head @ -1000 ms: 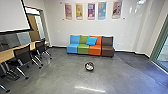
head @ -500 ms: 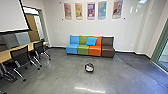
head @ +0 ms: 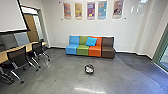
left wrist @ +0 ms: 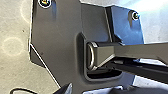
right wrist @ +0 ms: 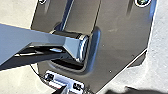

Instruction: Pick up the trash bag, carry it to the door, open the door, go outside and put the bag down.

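On the grey floor ahead, a small round dark-rimmed bundle with something whitish inside point(head: 89, 69) stands near the middle of the head view; it looks like the trash bag. Nothing touches it there. Glass in a green frame point(head: 162, 53) is at the right edge; whether it is a door that opens, I cannot tell. How my left and right grippers stand cannot be made out in the wrist views, where the robot's own dark plate and jointed bar are large.
A row of blue, green, orange and brown seats point(head: 90, 47) stands against the back wall, behind the bundle. On the left are a long table point(head: 25, 48) and black chairs point(head: 18, 57), with a doorway point(head: 32, 26) beyond them.
The head view has shifted slightly, with the seats and bundle a little lower and the chairs farther left, so the camera has moved a bit forward. The bundle remains on the floor.
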### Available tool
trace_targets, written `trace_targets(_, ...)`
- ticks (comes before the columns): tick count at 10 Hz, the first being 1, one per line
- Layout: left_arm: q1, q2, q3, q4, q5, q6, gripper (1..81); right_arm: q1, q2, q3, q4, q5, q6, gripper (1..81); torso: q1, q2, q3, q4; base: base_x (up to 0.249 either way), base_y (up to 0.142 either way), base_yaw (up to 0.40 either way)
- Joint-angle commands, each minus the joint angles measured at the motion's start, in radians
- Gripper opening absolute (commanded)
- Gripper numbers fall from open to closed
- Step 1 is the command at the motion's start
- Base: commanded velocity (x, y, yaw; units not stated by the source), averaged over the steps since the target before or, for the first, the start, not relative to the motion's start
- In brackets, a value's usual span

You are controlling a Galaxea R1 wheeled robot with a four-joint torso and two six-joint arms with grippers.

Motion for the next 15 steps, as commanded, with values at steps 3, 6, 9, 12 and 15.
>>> trace_targets(3,-0.034,-0.001,0.005,0.012,0.059,0.007,81.1,0.039,-0.005,0.002,-0.006,-0.066,-0.003,81.1,0.000,0.000,0.000,0.000,0.137,0.000,0.000)
trace_targets(6,-0.034,-0.001,0.005,0.012,0.059,0.007,81.1,0.040,-0.005,0.002,-0.003,-0.067,-0.003,81.1,0.000,0.000,0.000,0.000,0.137,0.000,0.000)
trace_targets(9,-0.034,-0.001,0.005,0.010,0.059,0.007,81.1,0.040,-0.005,0.002,-0.008,-0.067,-0.003,81.1,0.000,0.000,0.000,0.000,0.137,0.000,0.000)
trace_targets(12,-0.034,-0.001,0.005,0.010,0.059,0.007,81.1,0.040,-0.003,0.002,-0.009,-0.067,-0.003,81.1,0.000,0.000,0.000,0.000,0.137,0.000,0.000)
trace_targets(15,-0.034,0.000,0.005,0.010,0.059,0.007,81.1,0.041,-0.003,0.002,-0.009,-0.067,-0.003,81.1,0.000,0.000,0.000,0.000,0.137,0.000,0.000)
